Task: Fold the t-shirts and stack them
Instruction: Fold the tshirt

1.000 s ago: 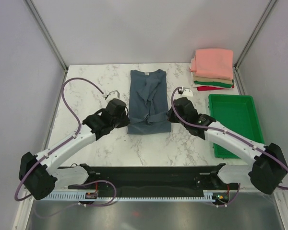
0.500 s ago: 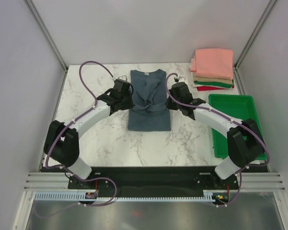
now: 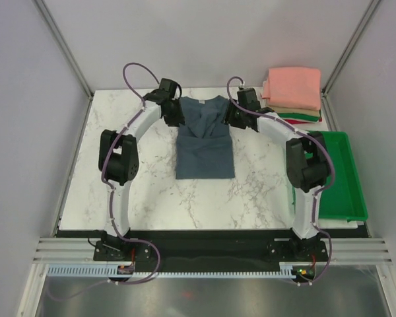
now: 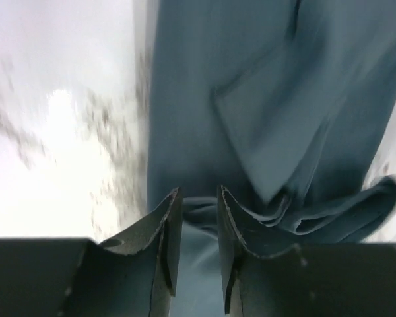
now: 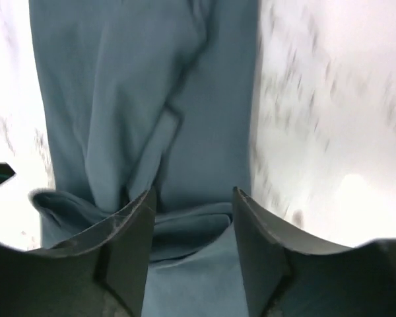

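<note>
A slate blue-grey t-shirt (image 3: pixel 204 158) lies lengthwise in the middle of the marble table, with a rumpled fold of its own cloth across its far half. My left gripper (image 3: pixel 176 117) hovers over the shirt's far left edge. Its fingers are parted, and the cloth (image 4: pixel 204 99) lies loose under the gap (image 4: pixel 198 193). My right gripper (image 3: pixel 231 117) mirrors it at the far right edge, jaws wide apart (image 5: pixel 193 193) above a bunched fold (image 5: pixel 185 231). At the back right is a stack of folded t-shirts (image 3: pixel 294 86), salmon-pink on top, then tan, green and red.
A green plastic tray (image 3: pixel 346 198) stands at the right side of the table, partly behind my right arm. Both arms stretch far forward over the table (image 3: pixel 119 191). The enclosure walls close in at the left, right and back.
Both grippers travelled from the shirt's near end to its far end, drawing a layer of cloth with them. Both then went from shut to open and let the cloth go.
</note>
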You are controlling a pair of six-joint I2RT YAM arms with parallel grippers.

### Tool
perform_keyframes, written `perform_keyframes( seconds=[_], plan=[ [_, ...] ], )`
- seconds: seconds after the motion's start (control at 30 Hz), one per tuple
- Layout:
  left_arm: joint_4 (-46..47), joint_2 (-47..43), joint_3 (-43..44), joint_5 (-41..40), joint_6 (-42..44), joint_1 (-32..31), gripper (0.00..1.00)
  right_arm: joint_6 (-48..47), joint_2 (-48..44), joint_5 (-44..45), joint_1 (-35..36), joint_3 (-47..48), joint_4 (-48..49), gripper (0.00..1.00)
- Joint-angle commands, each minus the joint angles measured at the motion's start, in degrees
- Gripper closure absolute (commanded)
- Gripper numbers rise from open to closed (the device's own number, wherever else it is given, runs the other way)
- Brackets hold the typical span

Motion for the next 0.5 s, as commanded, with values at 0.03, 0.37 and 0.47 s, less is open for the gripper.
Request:
perform_keyframes(
  seconds=[0.03,0.37,0.47],
  plan=[
    [-17.3,9.3,24.3,5.0,5.2,3.0,0.63,-5.7,5.2,-4.7,-2.9,17.1,-8.7,0.41],
    [-6.6,-13.0,-6.9,2.3,2.8,2.7,0.58,-2.8,-19.0,-10.7,-2.4,-16.6,3.3,0.3],
    [2.3,-23.1,-23.0,5.6,0.4,2.3,0.58,-1.2,-23.8,-14.7,-1.0,-28.7,8.2,0.29]
  ],
)
